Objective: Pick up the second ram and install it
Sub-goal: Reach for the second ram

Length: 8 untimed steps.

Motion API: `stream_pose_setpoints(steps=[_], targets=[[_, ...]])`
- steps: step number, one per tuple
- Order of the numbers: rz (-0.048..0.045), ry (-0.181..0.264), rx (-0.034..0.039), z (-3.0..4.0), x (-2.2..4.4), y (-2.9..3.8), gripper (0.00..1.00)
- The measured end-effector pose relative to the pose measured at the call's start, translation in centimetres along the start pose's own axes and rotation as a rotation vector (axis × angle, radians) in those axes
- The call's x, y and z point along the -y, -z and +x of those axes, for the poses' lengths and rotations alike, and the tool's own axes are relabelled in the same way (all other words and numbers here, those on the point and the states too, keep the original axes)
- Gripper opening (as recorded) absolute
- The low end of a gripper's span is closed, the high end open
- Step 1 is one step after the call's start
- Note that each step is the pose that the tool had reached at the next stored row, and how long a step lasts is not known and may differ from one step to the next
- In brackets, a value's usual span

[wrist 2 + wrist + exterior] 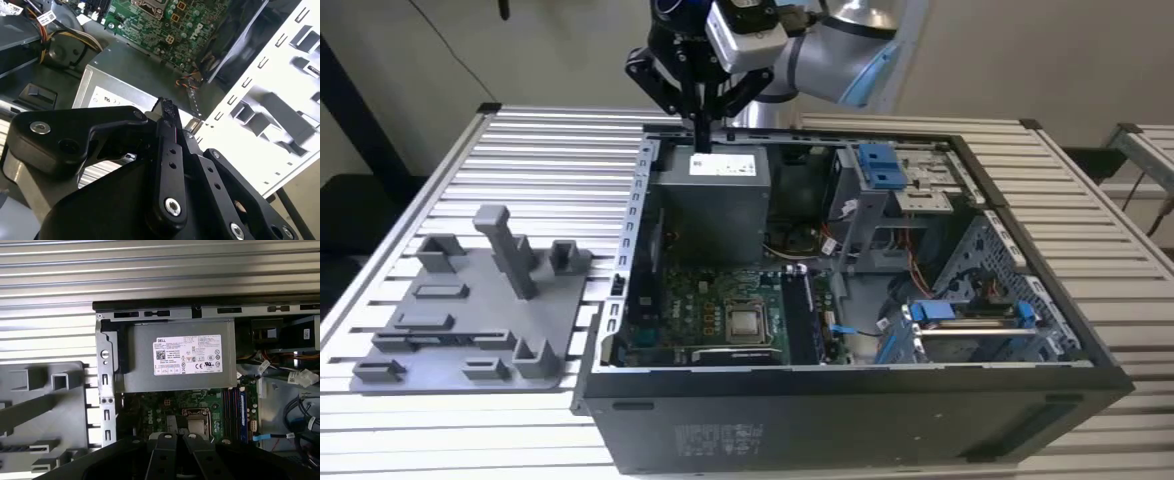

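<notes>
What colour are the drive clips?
Blue; the drive clips show best in the exterior view.

Computer case (854, 420): one. Power supply (707, 205): one. Grey fixture plate (467, 345): one.

Exterior view: high, oblique, mid-distance; faces down across slatted table (547, 140) into open computer case (854, 420).
First wrist view: above case, straight down on power supply (180, 357).
Second wrist view: close behind gripper (167, 107), slanted.
Shared by all: power supply, motherboard (707, 310), grey fixture (467, 310).
</notes>
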<state>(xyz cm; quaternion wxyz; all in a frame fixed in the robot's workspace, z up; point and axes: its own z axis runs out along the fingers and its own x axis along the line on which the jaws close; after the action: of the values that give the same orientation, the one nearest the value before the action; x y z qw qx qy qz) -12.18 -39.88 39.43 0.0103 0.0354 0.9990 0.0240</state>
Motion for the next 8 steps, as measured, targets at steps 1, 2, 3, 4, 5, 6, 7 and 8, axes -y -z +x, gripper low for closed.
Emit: stream_pose_setpoints(steps=[1, 2, 3, 4, 5, 6, 7, 8], targets=[[0.0000, 0.000, 0.0000, 0.06, 0.01, 0.00, 0.11], [0.0000, 0.000, 0.0000, 0.13, 0.01, 0.00, 0.11], [-0.0001, 0.000, 0.0001, 0.21, 0.02, 0.00, 0.11], [-0.0001, 0.000, 0.0001, 0.31, 0.02, 0.00, 0.11], [0.0000, 0.000, 0.0000, 0.42, 0.03, 0.01, 0.11], [0.0000, 0.000, 0.0000, 0.55, 0.04, 0.01, 0.11], [-0.0001, 0.000, 0.0001, 0.66, 0.05, 0.01, 0.11], [-0.0001, 0.000, 0.0001, 0.78, 0.06, 0.01, 0.11]])
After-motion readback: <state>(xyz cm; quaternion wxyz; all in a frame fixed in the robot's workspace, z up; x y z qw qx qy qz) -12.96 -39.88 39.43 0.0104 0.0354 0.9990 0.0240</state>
